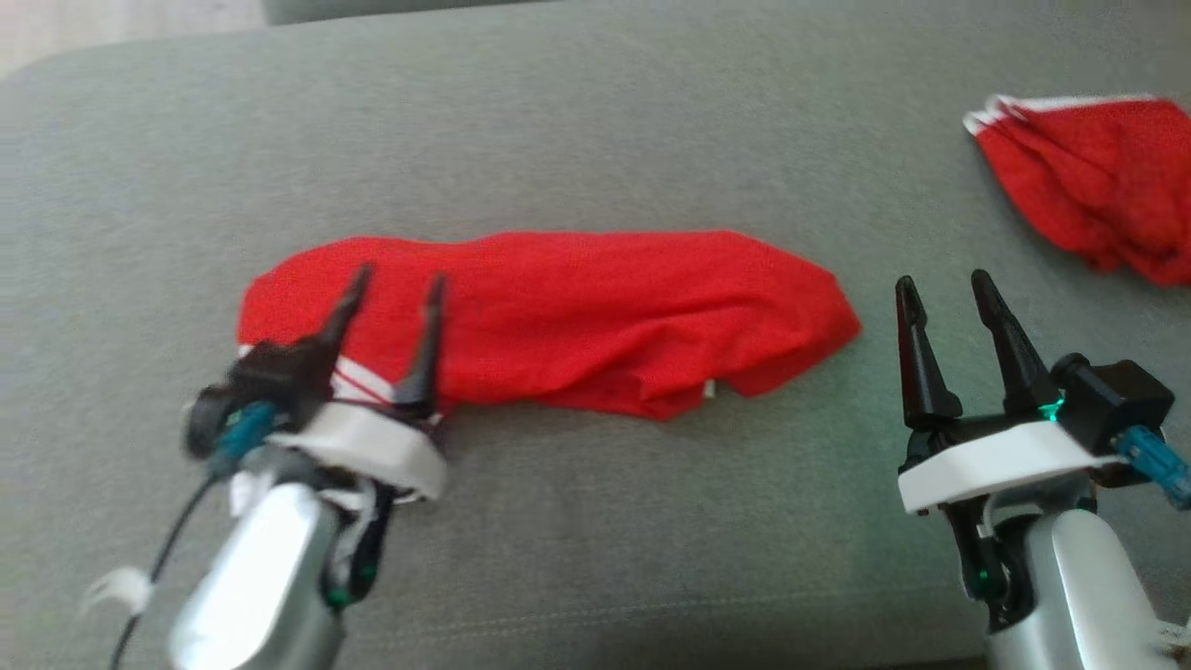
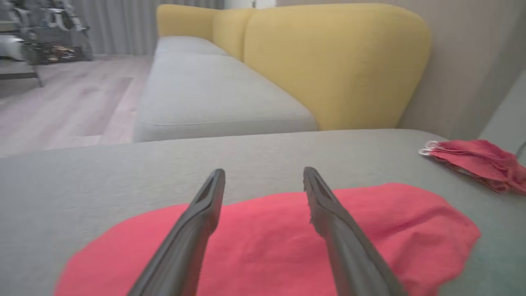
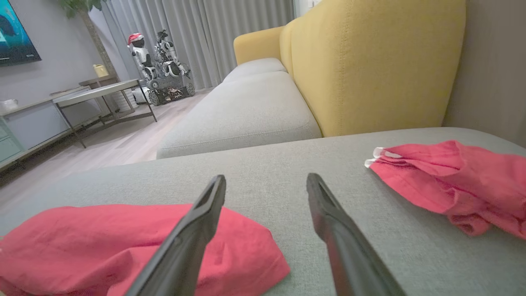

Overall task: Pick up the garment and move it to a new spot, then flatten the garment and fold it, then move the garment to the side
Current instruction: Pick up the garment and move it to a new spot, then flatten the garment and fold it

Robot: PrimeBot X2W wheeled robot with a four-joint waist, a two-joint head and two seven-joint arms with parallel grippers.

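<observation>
Jaws wide on the left gripper, holding nothing, poised over the left end of the red garment lying long across the grey cushion. Touching the cloth? Blur makes that hard to call. Right gripper gapes too, empty, just beside the garment's right end.

Hd top-down, wrists low; shared garment
</observation>
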